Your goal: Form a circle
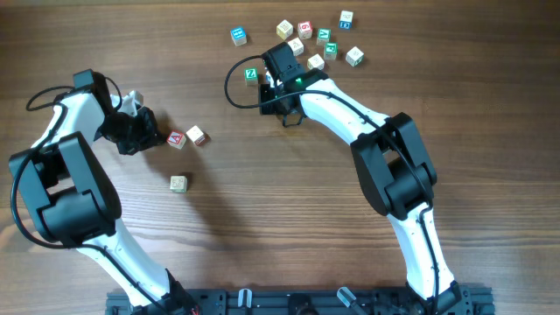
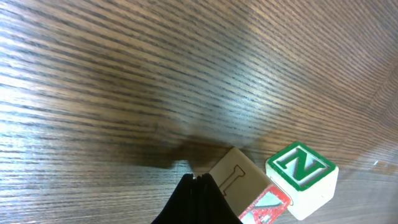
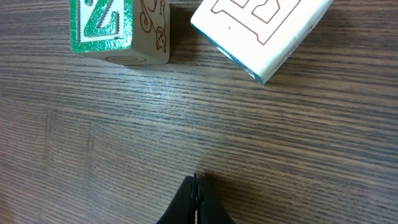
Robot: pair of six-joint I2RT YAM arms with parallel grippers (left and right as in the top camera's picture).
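No circle shows on the table. Three small pale letter cubes lie at the left: a red-printed cube point(image 1: 177, 139), a cube point(image 1: 196, 135) touching it, and a lone cube point(image 1: 178, 183) nearer the front. My left gripper point(image 1: 156, 136) is shut on nothing. In the left wrist view the left gripper point(image 2: 196, 179) has its tip against the red-sided cube point(image 2: 239, 183), and a green N cube point(image 2: 303, 177) sits just beyond. My right gripper point(image 1: 273, 73) point(image 3: 195, 180) is shut and empty, short of a green Z cube point(image 3: 102, 25) and a pale cube point(image 3: 261, 28).
A scatter of several blue-, green- and red-printed cubes point(image 1: 315, 39) lies at the back around the right gripper, with a green cube point(image 1: 252, 75) at its left. A black cable loop point(image 1: 234, 87) hangs off the right wrist. Both arm bases stand along the front edge.
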